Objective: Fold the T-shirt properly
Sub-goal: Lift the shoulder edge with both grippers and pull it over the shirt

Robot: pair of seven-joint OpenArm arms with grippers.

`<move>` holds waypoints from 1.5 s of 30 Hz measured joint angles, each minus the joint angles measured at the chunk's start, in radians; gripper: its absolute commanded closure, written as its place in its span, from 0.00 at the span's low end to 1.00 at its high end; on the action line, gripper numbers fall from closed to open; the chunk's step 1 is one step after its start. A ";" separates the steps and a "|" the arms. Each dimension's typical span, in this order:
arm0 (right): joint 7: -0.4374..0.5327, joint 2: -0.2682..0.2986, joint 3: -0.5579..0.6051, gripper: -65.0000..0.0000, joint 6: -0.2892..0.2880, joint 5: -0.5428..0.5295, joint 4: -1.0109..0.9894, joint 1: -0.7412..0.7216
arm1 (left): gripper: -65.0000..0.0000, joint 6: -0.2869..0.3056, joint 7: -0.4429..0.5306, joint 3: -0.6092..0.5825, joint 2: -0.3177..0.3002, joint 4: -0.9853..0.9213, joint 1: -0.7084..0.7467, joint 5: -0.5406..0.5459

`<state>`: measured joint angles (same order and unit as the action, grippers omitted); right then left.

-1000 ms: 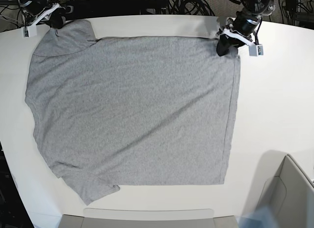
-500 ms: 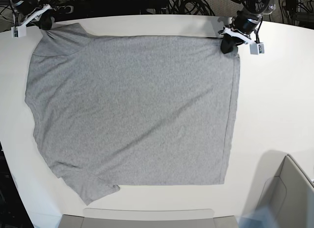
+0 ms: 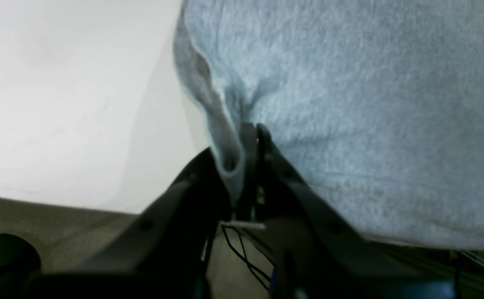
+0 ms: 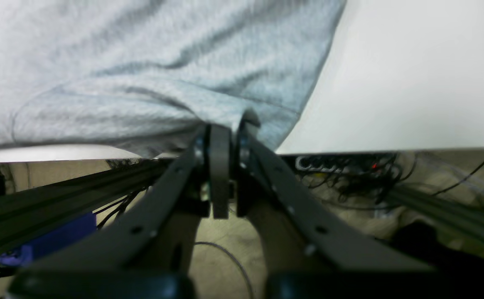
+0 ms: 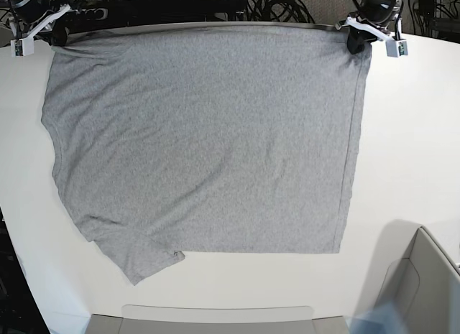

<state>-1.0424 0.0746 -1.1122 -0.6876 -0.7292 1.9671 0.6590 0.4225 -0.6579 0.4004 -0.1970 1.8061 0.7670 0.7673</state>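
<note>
the right gripper point(image 4: 231, 124) at 6 o'clock pinches the edge of the grey t-shirt point(image 4: 142, 62), which fills 9 to 12; the white table point(image 4: 412, 74) lies toward 2.

Both arms are reaching to the far edge, set wide apart. The left gripper point(image 5: 357, 41) is sitting at the base view's top right, jaws pinching cloth; the right gripper point(image 5: 57, 36) is sitting at the top left, jaws likewise clamping fabric
</note>
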 measured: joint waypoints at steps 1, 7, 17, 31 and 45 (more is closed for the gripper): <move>0.002 0.000 0.002 1.00 0.000 0.004 0.003 -0.007 | 1.00 -0.004 0.000 0.000 0.000 0.005 -0.002 0.000; -0.004 0.005 0.029 1.00 0.000 0.166 0.003 -0.114 | 1.00 -0.003 -0.049 -0.006 0.000 0.010 -0.053 -0.002; 0.003 0.003 0.164 1.00 0.000 0.327 0.002 -0.209 | 1.00 -0.011 -0.251 0.000 0.001 0.010 -0.229 -0.007; 0.001 0.005 0.271 1.00 0.000 0.581 -0.005 -0.407 | 1.00 -0.227 -0.343 -0.006 0.001 0.010 -0.370 -0.008; 0.141 0.006 0.382 1.00 0.000 0.726 -0.226 -0.540 | 1.00 -0.299 -0.403 -0.096 0.006 -0.029 -0.620 -0.222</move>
<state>-0.9012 0.0803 -0.7303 -0.6880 -0.0032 1.7412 0.1192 0.1230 -1.0611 0.3042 -0.1905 1.7775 0.1471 0.5457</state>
